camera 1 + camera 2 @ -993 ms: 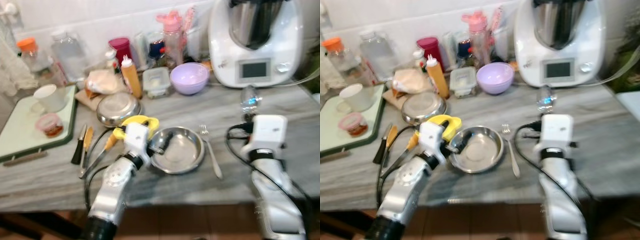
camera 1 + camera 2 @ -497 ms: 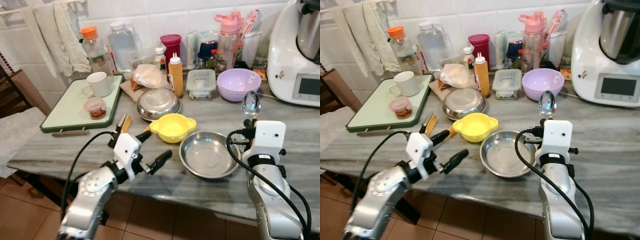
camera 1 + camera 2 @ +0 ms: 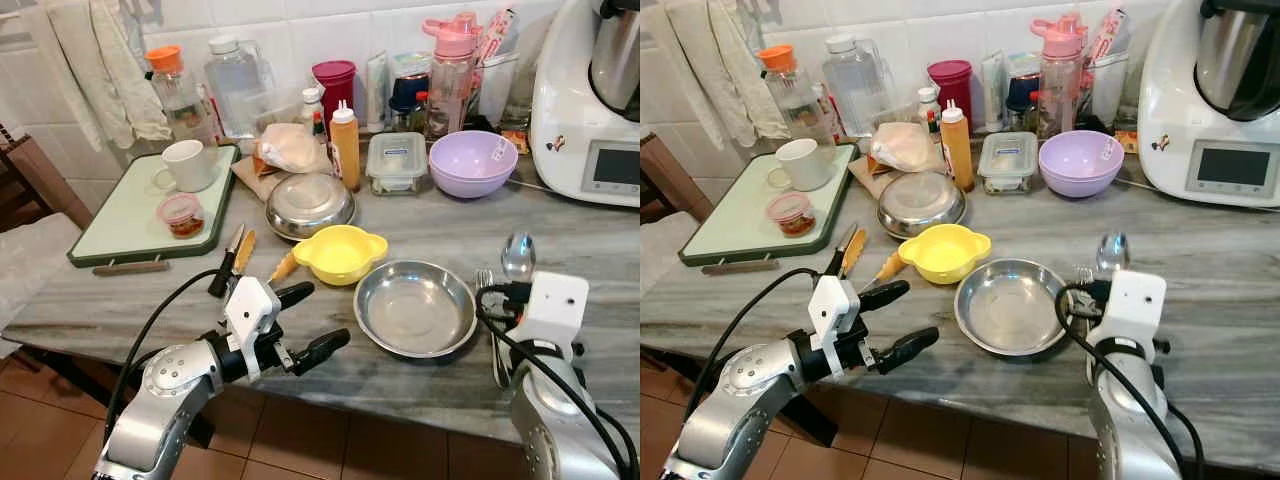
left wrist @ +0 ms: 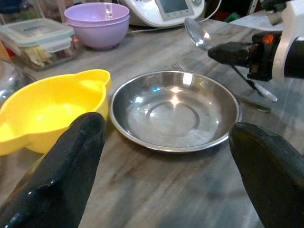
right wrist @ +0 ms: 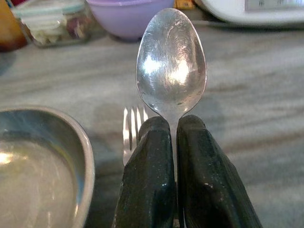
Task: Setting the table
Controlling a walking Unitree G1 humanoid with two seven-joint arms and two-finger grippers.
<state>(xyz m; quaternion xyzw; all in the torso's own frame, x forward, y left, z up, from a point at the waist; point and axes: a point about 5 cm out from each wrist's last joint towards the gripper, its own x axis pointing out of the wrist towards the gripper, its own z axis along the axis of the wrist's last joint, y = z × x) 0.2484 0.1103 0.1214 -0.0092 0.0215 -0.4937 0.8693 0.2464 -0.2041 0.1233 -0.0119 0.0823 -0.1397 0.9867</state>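
Centrally, shiny round steel plate [image 3: 415,307]

White-tiled wall [image 3: 300,25], grey marble counter [image 3: 600,240]

Left arm [image 3: 165,395]: rounded silver-grey shell with a circular joint cover behind the wrist; a dark collar joins it to a white, boxy wrist block directly behind the left gripper [image 3: 305,320]. Two long, matte black fingers [image 3: 320,346] with rounded tips project from the block. A black cable loops from the wrist back along the forearm. Right arm [image 3: 1120,400]: same silver-grey shell, dark collar and white rectangular wrist block with rounded corners. Looped black cables run beside the block. The right gripper [image 5: 174,130] has thick, slightly scuffed black fingers.
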